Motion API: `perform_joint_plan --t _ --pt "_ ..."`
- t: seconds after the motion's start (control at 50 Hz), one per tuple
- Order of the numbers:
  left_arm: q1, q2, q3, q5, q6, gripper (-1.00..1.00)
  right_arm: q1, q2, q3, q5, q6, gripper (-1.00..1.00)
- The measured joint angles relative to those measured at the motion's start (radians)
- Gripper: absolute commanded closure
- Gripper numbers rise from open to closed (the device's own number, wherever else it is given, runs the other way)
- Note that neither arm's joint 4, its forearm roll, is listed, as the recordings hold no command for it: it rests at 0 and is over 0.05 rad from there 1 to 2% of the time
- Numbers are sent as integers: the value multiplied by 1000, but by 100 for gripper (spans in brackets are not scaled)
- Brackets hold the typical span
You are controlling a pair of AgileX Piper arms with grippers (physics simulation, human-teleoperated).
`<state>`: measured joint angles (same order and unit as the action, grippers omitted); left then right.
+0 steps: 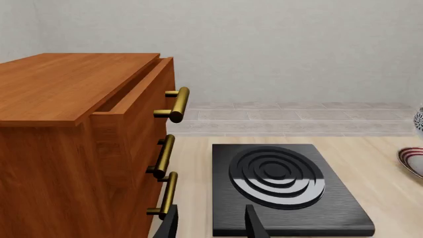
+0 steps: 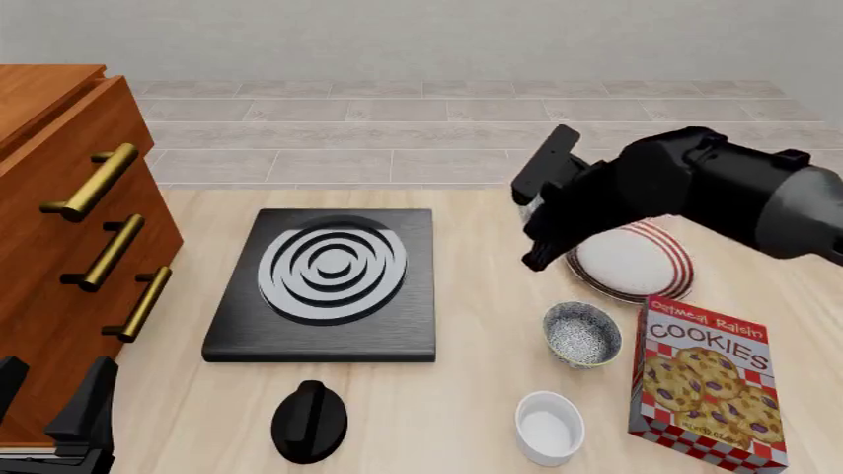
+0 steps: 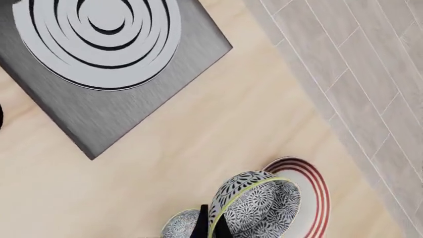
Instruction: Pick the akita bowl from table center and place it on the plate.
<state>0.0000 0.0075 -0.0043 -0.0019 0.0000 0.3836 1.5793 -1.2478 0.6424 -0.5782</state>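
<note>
At the far left stands a wooden cabinet (image 2: 66, 217), and just in front of it the left gripper (image 2: 53, 413) hangs low near the table's edge. Its fingers (image 1: 254, 223) are spread with nothing between them, and it has no part in this step. The black stove (image 2: 330, 286) lies to its right, well clear of the work. Further right, the right gripper (image 3: 213, 224) hangs above the table and pinches the rim of the grey bowl (image 3: 254, 206), one finger inside and one outside. The bowl is in the air and tipped steeply onto its side. It hangs over the edge of the plate (image 3: 316, 198) nearest the stove rather than over the middle. In the front view the arm hides the bowl, so the wrist view is the one to steer by. To do this well, I judge the gripper should carry the bowl further over the plate's white middle. It should then turn the wrist until the rim is level, lower until the base touches, and only then let the fingers part. Releasing from this tilt risks the bowl rolling off the striped rim. A second bowl (image 2: 581, 333) of the same look sits on the table just in front of the plate. With the white ramekin (image 2: 550, 427) and the cookie box (image 2: 705, 380) close by, the descent is best kept straight down.
</note>
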Motion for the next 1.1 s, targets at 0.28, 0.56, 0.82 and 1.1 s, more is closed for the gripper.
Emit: perform_joint_plan --t 0.28,0.56,0.82,1.1 --pt "0 0 0 0 0 -100 -124 62 -79 45 3 100" --pt "0 0 0 0 0 -100 -212 78 -69 36 16 100" --pt "0 0 0 0 0 -100 -263 61 -34 3 58 100" --pt "0 0 0 0 0 -100 -277 6 37 -76 117 100"
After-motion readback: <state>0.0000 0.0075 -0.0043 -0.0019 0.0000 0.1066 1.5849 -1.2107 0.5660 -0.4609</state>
